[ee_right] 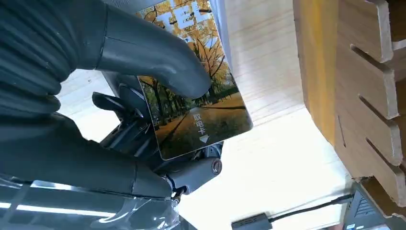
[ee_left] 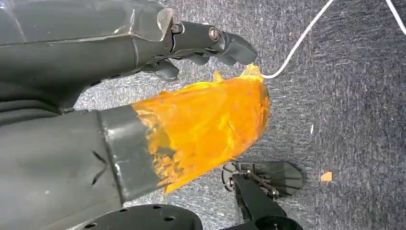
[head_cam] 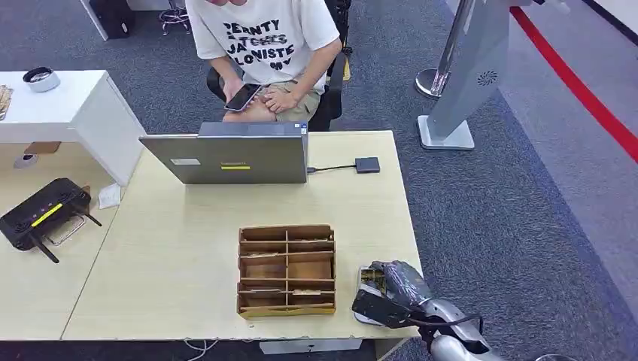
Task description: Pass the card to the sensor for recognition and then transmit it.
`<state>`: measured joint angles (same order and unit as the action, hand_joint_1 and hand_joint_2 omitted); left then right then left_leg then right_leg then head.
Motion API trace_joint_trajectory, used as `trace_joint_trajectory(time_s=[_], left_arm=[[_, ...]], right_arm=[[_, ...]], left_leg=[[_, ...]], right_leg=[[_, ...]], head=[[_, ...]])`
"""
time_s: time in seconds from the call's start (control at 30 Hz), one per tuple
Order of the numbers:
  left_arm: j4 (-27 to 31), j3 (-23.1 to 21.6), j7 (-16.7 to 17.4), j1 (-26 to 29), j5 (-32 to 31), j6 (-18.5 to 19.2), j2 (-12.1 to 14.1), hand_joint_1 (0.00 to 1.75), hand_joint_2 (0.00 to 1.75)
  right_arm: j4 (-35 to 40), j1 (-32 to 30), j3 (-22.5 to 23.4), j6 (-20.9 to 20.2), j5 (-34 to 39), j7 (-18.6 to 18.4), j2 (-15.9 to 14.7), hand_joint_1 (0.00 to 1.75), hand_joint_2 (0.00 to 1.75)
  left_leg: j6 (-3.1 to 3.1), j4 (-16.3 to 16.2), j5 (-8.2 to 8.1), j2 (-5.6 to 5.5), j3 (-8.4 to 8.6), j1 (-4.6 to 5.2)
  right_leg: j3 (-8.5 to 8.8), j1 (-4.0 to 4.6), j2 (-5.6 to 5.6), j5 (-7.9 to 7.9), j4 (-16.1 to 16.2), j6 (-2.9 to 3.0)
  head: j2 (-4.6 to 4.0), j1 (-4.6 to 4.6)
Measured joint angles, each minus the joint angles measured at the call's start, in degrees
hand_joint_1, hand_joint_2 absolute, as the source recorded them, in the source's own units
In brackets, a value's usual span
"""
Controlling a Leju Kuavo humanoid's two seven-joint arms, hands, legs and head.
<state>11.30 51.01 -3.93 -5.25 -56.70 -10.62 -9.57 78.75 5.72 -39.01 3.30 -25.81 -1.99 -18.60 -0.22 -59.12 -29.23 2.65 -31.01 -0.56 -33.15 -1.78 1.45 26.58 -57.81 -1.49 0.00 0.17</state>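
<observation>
Right hand point(head_cam: 390, 295) pinches the card point(ee_right: 196, 103) at the frame's lower right, so scanning and handoff are probably still left.

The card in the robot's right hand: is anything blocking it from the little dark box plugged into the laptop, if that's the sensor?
The right hand holds the card at the table's near right corner. Bare tabletop lies between it and the dark box. The wooden organizer sits beside that path, not across it. Nothing visible blocks the way.

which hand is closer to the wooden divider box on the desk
Right. The right hand is at the desk edge beside the wooden box, holding a card. The left hand hangs over the carpet.
</observation>
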Motion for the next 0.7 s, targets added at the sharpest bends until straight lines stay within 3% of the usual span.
trace_joint_trajectory(time_s=[0.7], left_arm=[[0.0,0.0,0.04,0.0,-0.07,0.0,0.0,0.0,0.0]], right_arm=[[-0.04,-0.06,0.35,-0.04,-0.33,0.0,0.28,1.75,1.75]], left_leg=[[0.0,0.0,0.0,0.0,0.0,0.0]], right_leg=[[0.01,0.0,0.0,-0.01,0.01,-0.01]], head=[[0.0,0.0]])
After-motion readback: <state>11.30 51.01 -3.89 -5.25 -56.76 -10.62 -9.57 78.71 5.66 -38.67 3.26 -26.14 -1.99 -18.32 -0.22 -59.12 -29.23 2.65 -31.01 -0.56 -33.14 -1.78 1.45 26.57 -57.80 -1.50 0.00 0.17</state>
